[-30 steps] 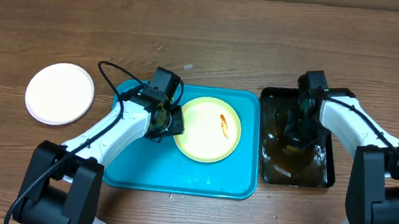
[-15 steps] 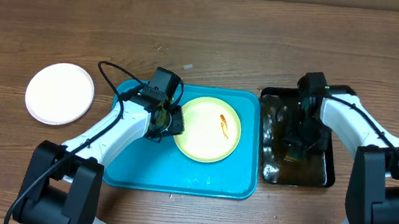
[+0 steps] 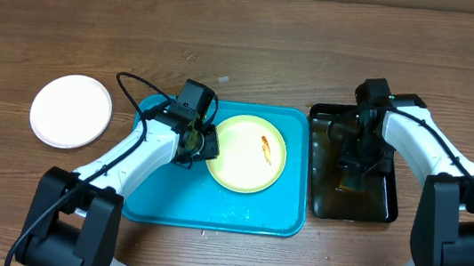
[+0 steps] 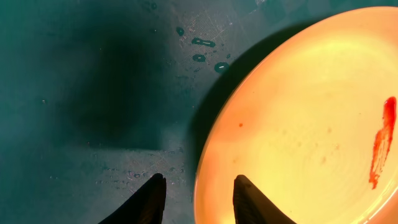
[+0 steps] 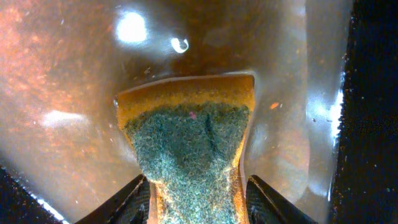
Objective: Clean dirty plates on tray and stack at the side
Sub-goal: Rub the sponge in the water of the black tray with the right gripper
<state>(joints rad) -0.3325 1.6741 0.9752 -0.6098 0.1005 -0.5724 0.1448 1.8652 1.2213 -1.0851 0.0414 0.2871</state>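
Here, the left claw [image 4: 198, 190] stands spread. One dark finger [image 4: 152, 200] is over the turquoise tray [image 4: 74, 93] and the other is over the pale yellow plate [image 4: 298, 124], with the plate's rim running between them. Whether either tip touches the rim cannot be told. Farther in on the plate, away from this claw, lies one orange-red smear [image 4: 379, 146]. A few water droplets [image 4: 202, 50] sit on the tray floor just beyond the rim. That single yellow plate lies inside the tray, right of its middle. One white plate [image 3: 70, 110] rests on the wooden table [image 3: 274, 39], well off to this claw's outer side, clear of the tray.

The right claw [image 5: 196, 193] is pinched on one sponge [image 5: 189, 149], green scouring face toward the camera over a yellow body, which fans out past the fingertips. Below it brown liquid [image 5: 68, 93] glints inside the one black tray [image 3: 372, 207], which stands just beside the turquoise tray's right edge.
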